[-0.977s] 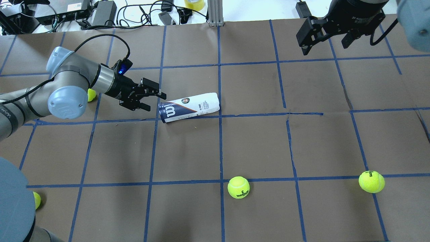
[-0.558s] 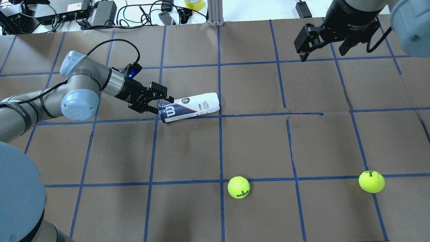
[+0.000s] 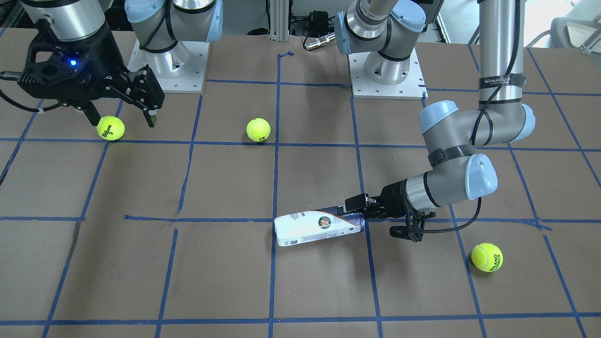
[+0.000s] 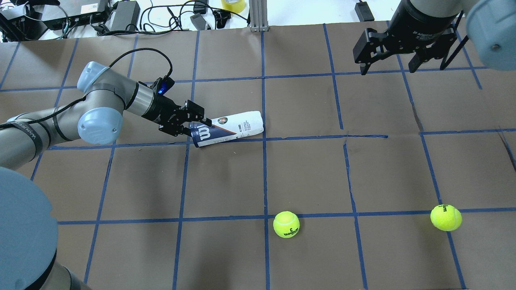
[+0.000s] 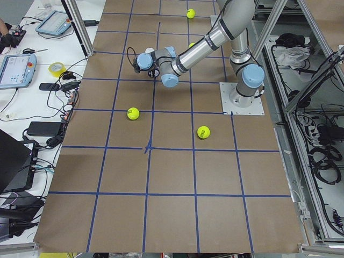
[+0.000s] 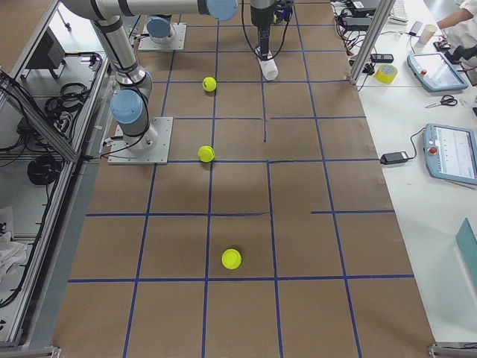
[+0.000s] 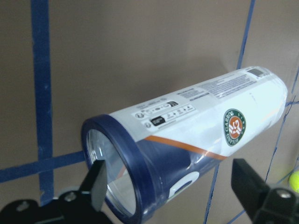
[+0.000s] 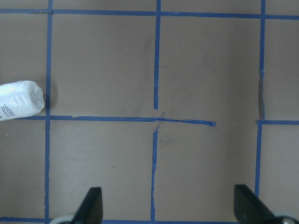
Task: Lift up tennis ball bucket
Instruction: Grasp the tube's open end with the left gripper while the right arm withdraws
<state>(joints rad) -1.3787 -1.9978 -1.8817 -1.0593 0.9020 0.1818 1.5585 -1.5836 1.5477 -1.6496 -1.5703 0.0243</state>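
The tennis ball bucket (image 4: 227, 128) is a white and navy can with a "W" logo. It lies on its side on the brown table, open navy rim toward my left arm. It also shows in the front view (image 3: 314, 227) and the left wrist view (image 7: 187, 135). My left gripper (image 4: 197, 127) is open, low at the table, with its fingers (image 7: 96, 182) on either side of the rim end and not closed on it. My right gripper (image 4: 389, 64) is open and empty, high over the far right of the table.
Tennis balls lie at the front middle (image 4: 286, 224) and front right (image 4: 445, 217). Another lies near the left arm's elbow (image 3: 487, 257). Blue tape lines grid the table. Cables and power bricks (image 4: 125, 16) sit past the far edge.
My left gripper has moved right, and its open fingers now straddle the can's navy rim end. The can has not moved. My right gripper has shifted slightly.
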